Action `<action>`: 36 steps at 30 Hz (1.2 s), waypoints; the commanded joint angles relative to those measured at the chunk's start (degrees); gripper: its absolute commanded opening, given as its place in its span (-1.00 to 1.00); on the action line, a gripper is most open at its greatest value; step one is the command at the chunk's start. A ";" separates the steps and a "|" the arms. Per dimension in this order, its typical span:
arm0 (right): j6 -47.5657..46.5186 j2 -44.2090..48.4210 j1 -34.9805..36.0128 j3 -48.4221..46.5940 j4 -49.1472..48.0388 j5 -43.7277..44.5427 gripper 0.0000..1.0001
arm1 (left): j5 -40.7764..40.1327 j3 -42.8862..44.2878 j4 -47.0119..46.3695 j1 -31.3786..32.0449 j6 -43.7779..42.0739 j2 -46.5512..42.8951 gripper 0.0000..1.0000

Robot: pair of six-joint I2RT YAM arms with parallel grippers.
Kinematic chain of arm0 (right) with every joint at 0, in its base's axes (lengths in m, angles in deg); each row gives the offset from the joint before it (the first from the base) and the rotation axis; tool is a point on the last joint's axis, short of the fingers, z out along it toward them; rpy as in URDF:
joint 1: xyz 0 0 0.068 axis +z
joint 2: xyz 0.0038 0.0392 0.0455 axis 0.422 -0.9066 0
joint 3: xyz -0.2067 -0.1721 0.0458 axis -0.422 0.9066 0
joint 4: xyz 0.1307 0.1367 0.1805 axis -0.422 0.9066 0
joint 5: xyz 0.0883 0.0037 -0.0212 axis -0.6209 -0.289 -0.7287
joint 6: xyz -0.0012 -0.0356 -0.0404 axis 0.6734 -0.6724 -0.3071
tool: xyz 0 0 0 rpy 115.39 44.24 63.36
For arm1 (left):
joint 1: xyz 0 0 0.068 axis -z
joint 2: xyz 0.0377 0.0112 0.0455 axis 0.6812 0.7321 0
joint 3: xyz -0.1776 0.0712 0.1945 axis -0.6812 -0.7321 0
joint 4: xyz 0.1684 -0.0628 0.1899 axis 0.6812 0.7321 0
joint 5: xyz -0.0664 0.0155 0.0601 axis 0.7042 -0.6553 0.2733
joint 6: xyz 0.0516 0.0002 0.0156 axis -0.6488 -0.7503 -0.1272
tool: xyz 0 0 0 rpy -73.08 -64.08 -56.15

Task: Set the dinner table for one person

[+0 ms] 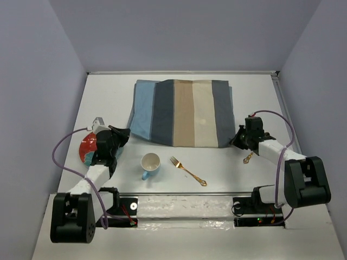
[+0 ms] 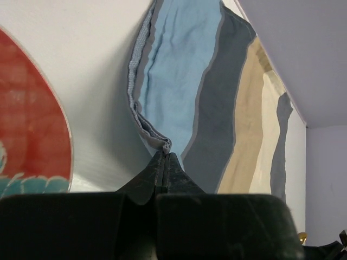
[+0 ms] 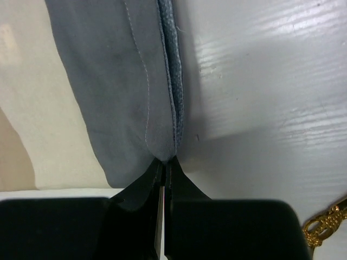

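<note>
The white dinner table (image 1: 255,97) carries a folded striped placemat (image 1: 181,112) at its middle back. My left gripper (image 1: 126,135) is shut on the mat's near left corner; in the left wrist view the gripper (image 2: 165,157) pinches the light-blue folded edge (image 2: 179,81). My right gripper (image 1: 236,140) is shut on the near right corner; in the right wrist view the gripper (image 3: 165,161) pinches the grey edge (image 3: 124,81). A red plate (image 1: 87,149) lies under the left arm. A cup (image 1: 150,164), a gold fork (image 1: 188,170) and a gold utensil (image 1: 248,157) lie in front.
The plate's red face and teal rim show at the left of the left wrist view (image 2: 27,124). A gold handle end (image 3: 325,222) lies just right of my right gripper. Grey walls close the table at the back and both sides.
</note>
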 commanded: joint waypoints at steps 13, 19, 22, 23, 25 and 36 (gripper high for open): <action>4.40 17.60 -1.91 6.12 4.51 6.80 -1.00 | -1.41 -6.92 5.03 -0.33 -3.67 -11.41 -1.00; 5.54 17.16 -1.91 7.35 4.42 8.21 -0.95 | -0.62 -8.06 4.68 -0.24 -4.11 -11.93 -0.99; 5.10 16.37 -1.91 5.95 4.59 8.47 -0.82 | -0.62 -8.15 4.77 -0.24 -4.20 -13.86 -0.79; 4.93 16.37 -1.91 5.68 4.59 8.56 -0.79 | -0.45 -8.15 4.77 -0.24 -4.29 -14.30 -0.71; 4.66 16.54 -1.91 4.98 4.51 8.39 -0.71 | 0.34 -8.15 4.94 -0.33 -4.03 -15.45 -0.62; -0.77 14.44 -1.91 -1.25 4.77 7.77 0.17 | 2.02 -3.41 12.41 2.83 -3.23 -22.12 0.15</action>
